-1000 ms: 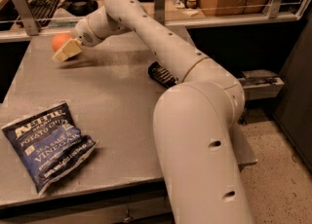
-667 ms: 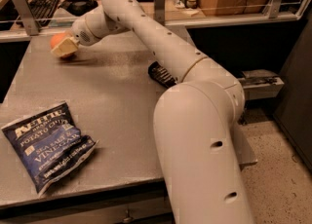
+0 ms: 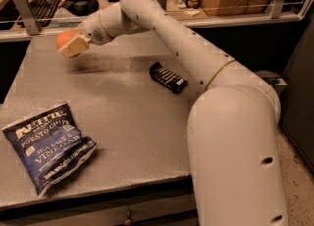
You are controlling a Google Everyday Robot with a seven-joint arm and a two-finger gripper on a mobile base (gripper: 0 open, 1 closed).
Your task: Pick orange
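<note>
Camera view showed the gripper [image 3: 72, 45] over the tabletop's [image 3: 127, 122] far-left corner, jaws clamped on the orange [image 3: 62, 38] seemingly just off the surface; a slow, straight lift with firm grip looked wisest.

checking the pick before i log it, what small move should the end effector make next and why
Probably a short, straight lift. The end effector is shut on the orange near the far left corner of the table, and the fruit seems to be barely above the surface. More height would give clearance before any carry.
</note>
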